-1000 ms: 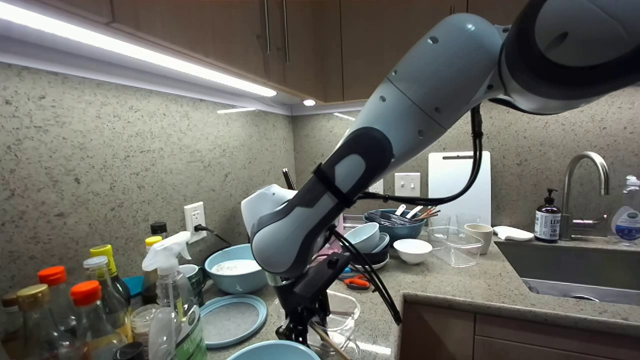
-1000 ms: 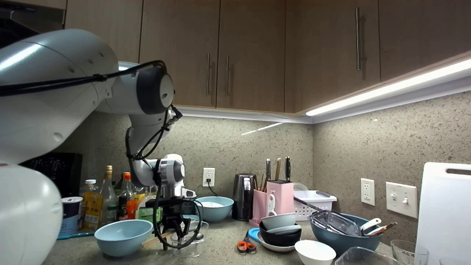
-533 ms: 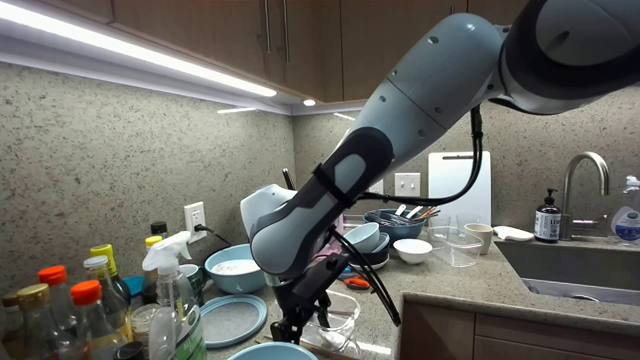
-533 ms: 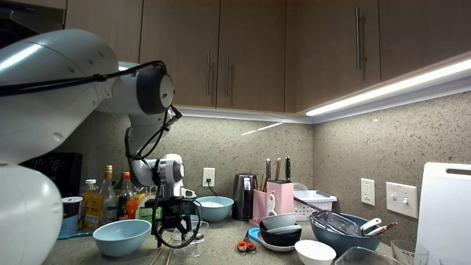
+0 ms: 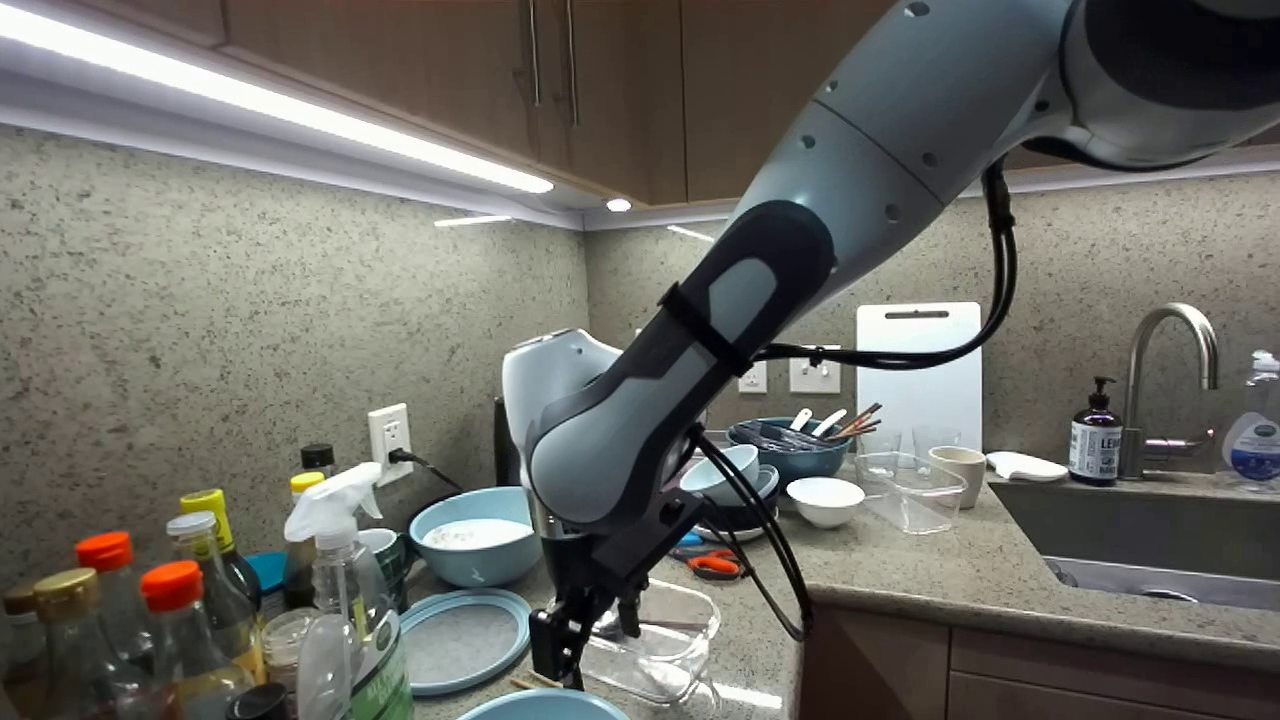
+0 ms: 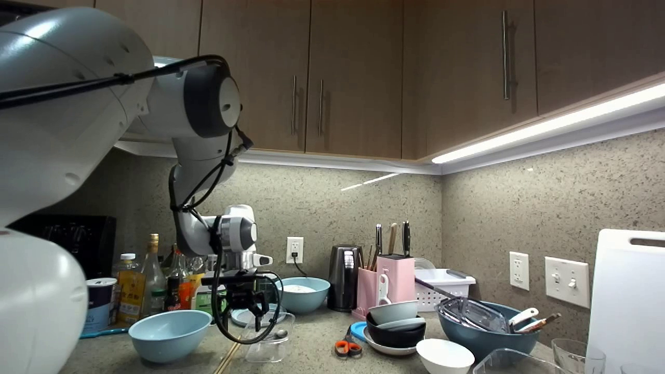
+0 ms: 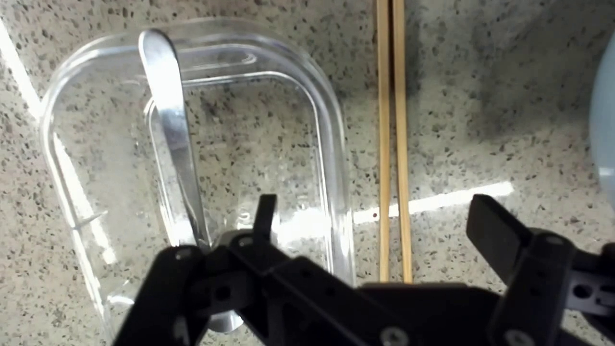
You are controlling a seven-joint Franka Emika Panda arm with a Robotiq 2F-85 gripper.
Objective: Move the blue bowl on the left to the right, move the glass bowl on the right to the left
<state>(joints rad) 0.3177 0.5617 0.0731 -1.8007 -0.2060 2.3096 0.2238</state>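
A light blue bowl [image 6: 170,337] stands on the counter left of my gripper in an exterior view; its rim [image 5: 545,706] shows at the bottom of an exterior view and its edge [image 7: 606,129] at the right of the wrist view. My gripper [image 7: 374,211] is open and empty above two wooden chopsticks [image 7: 394,144] lying side by side. They lie between the blue bowl and a clear rectangular container [image 7: 331,149] with a metal spoon [image 7: 166,91]. I cannot make out a small round glass bowl.
Another blue bowl [image 6: 304,301] with white contents stands at the back wall. Bottles [image 5: 180,640] and a blue lid [image 5: 465,670] are near the gripper. Orange scissors [image 6: 348,348], stacked bowls [image 6: 395,335], a white bowl [image 6: 445,356] and another clear container [image 5: 915,505] stand further along.
My gripper has opened and let go of the chopsticks. They were tilted in its grip and now lie on the counter. The arm has then risen a little.
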